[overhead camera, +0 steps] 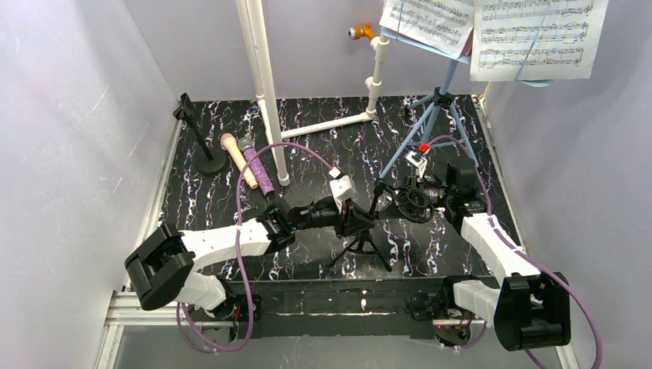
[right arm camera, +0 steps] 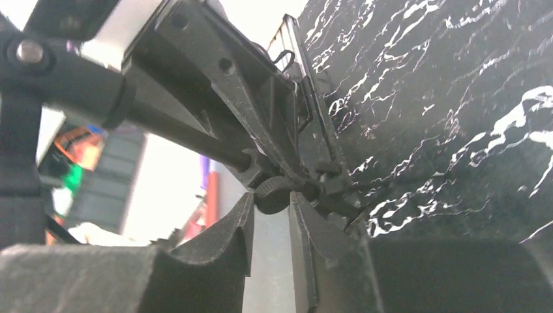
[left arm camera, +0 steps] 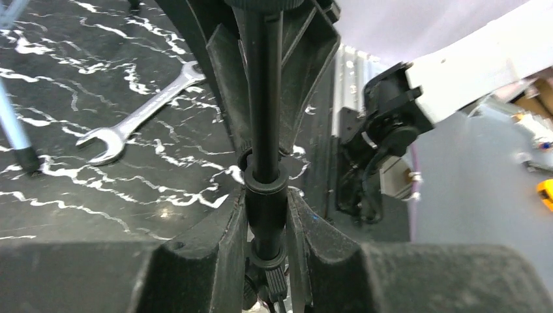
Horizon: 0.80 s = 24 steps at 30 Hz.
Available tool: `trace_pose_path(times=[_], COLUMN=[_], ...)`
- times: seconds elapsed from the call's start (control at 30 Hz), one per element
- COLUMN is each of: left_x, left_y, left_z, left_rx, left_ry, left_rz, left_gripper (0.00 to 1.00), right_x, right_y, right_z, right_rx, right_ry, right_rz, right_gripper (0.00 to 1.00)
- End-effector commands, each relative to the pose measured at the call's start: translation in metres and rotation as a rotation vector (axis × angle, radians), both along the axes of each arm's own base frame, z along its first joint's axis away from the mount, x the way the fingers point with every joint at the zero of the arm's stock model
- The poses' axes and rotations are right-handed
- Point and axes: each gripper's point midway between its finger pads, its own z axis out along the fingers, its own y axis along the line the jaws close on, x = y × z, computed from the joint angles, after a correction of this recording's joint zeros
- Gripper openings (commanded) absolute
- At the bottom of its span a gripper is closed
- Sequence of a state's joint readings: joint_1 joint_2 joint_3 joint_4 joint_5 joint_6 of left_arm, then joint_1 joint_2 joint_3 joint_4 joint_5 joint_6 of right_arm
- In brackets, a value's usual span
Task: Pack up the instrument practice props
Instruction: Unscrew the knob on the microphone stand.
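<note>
Pale walls close in a black marbled mat (overhead camera: 207, 207) on three sides, with the arm bases along its near edge. The only print in view is on the sheet-music pages (overhead camera: 538, 38) clipped to the light-blue music rack (overhead camera: 434, 115) at the back right. They show staves and notes, and any title is too small to read.

The black mic tripod (overhead camera: 361, 247) stands at the middle of the mat, between the two grippers. The left gripper (overhead camera: 355, 219) reaches it from the left. In the left wrist view its fingers (left arm camera: 222, 254) are pressed onto the tripod's upright shaft (left arm camera: 264, 98), one on either side, just at a collar. The right gripper (overhead camera: 394, 201) comes from the right, and in its own view the fingertips (right arm camera: 242, 215) pinch a small knurled knob (right arm camera: 272, 195) on the tripod's upper bracket.

A silver wrench (left arm camera: 140, 114) lies flat on the mat just beyond the shaft, near one blue rack leg (left arm camera: 16, 130). The peach microphone (overhead camera: 238, 160) and purple glitter microphone (overhead camera: 260, 169) lie side by side at the back left, with the round-base holder (overhead camera: 201, 142) beside them near the left rail. White pipes (overhead camera: 265, 84) rise behind. The left arm and a purple cable lie between the tripod and the microphones. On the right, the rack's legs and the wall stand close to the right arm.
</note>
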<state>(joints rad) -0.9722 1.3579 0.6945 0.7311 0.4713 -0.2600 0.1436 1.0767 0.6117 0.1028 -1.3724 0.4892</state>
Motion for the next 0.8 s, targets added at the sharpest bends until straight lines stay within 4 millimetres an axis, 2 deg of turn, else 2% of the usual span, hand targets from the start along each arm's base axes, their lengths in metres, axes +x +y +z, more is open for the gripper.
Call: trace_pose_path(times=[0.0,0.23,0.3,0.4,0.43,0.53,0.6,0.73,0.77], left_x=[-0.001,0.000,-0.002,-0.004,-0.004,-0.009,-0.013,-0.020,-0.021], left_y=[0.009,0.006,0.005,0.007,0.009,0.014,0.017,0.025,0.027], left_z=[0.028,0.026,0.028,0.034,0.037,0.051,0.059,0.072,0.076], left_rx=[-0.014,-0.010,-0.018,-0.040,-0.051,-0.100,-0.135,-0.226,-0.250], left_ry=[-0.186,-0.152,-0.125,-0.098,-0.091,-0.057,-0.024,0.054,0.068], left_rz=[-0.007,-0.008,-0.009,-0.002,0.004,0.016,0.017,0.028,0.032], left_gripper=[0.00,0.00,0.00,0.00,0.00,0.00,0.00,0.00,0.00], right_x=[0.028,0.028,0.028,0.025,0.024,0.016,0.011,0.004,-0.003], right_y=[-0.001,-0.001,-0.001,-0.002,-0.002,-0.005,-0.006,-0.009,-0.010], right_z=[0.023,0.022,0.022,0.020,0.018,0.009,0.010,0.012,0.008], right_rx=[0.002,0.010,0.009,0.004,-0.004,-0.021,-0.018,-0.011,-0.016], right_ry=[0.090,0.137,0.115,0.042,-0.001,-0.148,-0.247,-0.373,-0.376], right_rz=[-0.148,-0.160,-0.167,-0.163,-0.160,-0.135,-0.122,-0.068,-0.040], right_gripper=[0.01,0.02,0.17,0.51,0.65,0.91,0.98,0.98,0.98])
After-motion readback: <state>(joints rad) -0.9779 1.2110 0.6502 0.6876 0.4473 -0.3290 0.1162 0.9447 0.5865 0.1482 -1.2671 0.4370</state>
